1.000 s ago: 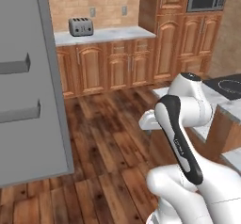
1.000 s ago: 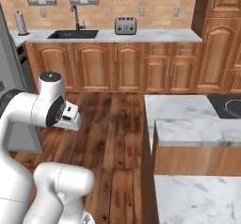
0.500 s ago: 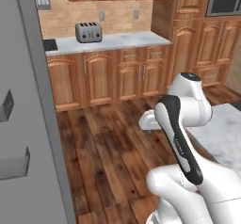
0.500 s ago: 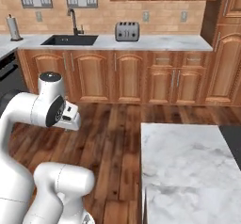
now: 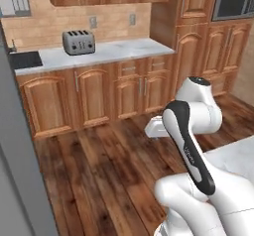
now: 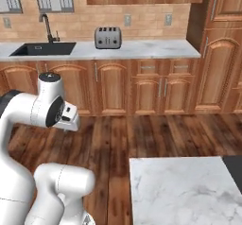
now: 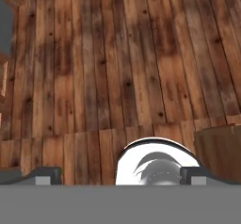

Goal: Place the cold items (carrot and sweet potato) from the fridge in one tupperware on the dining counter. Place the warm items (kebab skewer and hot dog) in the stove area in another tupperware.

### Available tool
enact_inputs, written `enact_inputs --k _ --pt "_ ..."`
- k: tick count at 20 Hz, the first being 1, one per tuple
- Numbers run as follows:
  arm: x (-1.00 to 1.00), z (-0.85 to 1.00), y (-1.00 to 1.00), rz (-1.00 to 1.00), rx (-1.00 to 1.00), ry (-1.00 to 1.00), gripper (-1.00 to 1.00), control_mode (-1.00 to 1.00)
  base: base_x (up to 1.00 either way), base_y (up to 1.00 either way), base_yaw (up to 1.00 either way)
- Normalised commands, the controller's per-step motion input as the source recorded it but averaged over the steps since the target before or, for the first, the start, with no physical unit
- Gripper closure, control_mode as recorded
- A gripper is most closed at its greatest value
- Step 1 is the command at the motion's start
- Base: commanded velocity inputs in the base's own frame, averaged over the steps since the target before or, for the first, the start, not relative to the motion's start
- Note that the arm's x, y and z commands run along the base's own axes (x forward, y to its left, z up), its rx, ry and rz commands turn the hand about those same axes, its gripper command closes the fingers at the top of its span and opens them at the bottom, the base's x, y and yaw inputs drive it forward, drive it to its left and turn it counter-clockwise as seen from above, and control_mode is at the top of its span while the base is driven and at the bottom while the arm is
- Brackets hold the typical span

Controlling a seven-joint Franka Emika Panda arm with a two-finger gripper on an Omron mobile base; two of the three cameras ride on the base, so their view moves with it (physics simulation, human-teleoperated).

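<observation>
My gripper is open, its two dark fingertips far apart with nothing held between them. It points down at the wooden floor. The white hand is tucked close in front of the folded arm, also seen from the other side as the hand. A tall grey fridge side fills the left edge. A marble counter corner lies at lower right. The carrot, sweet potato, kebab skewer, hot dog and tupperware are out of view.
A silver toaster stands on the back counter above wooden cabinets. A black sink with a faucet is at the left, and a microwave is set in tall cabinets. Open wooden floor lies ahead.
The whole picture has shifted, so the base has moved: the back counter and toaster are larger and the fridge side has slid left. The arm keeps its folded pose, gripper still open.
</observation>
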Motion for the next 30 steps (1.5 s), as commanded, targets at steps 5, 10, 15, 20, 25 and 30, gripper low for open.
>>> enact_inputs --k 5,10,15,20,25,30 --pt "0.0 0.0 0.0 0.0 0.0 0.0 -1.0 1.0 0.79 0.23 -0.59" --pt "0.0 0.0 0.0 0.0 0.0 0.0 -1.0 1.0 0.76 0.39 -0.58" --pt "0.0 0.0 0.0 0.0 0.0 0.0 -1.0 1.0 1.0 0.04 -0.18" --pt "0.0 0.0 0.0 0.0 0.0 0.0 -1.0 1.0 1.0 0.14 -0.42" --pt "0.0 0.0 0.0 0.0 0.0 0.0 -1.0 1.0 1.0 0.04 -0.43" --pt "0.0 0.0 0.0 0.0 0.0 0.0 -1.0 1.0 0.98 0.19 -0.56"
